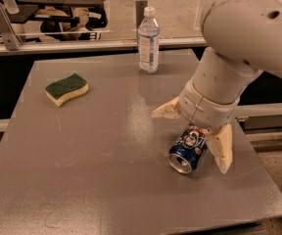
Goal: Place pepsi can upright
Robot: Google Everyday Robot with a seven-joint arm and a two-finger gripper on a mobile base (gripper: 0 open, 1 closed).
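Fingers [221,148] spread astride pepsi can [188,150] lying on grey table [97,155].

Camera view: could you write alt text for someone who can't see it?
A robot's claw, its two pale fingers spread open, hangs just over a blue pepsi can lying on its side on the right part of a grey table. A green-and-yellow sponge lies at the far left, and a clear water bottle stands upright near the far edge.
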